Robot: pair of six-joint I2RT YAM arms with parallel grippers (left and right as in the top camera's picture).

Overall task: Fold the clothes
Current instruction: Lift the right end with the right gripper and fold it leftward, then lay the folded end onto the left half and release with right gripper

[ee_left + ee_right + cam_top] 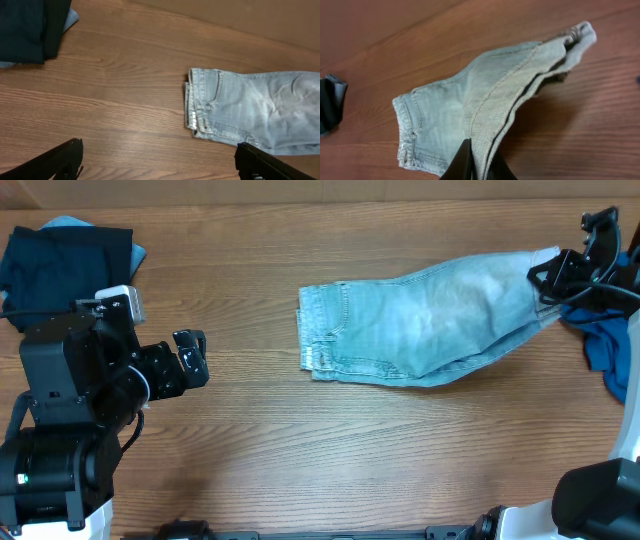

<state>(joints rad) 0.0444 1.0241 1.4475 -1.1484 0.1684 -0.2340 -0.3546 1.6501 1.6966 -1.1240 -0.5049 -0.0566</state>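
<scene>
Right wrist view shows right gripper (479,167) clamped on denim shorts (485,95); left gripper (159,152) gapes wide.

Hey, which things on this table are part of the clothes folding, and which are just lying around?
Part of the job:
- denim shorts, pinched by the right gripper
- dark navy garment, far left corner
- royal-blue garment, right edge

Lying about:
- nothing else seen on the wooden table; the left gripper is open, empty

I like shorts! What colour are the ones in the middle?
The shorts are pale blue; clearest overhead.
</scene>
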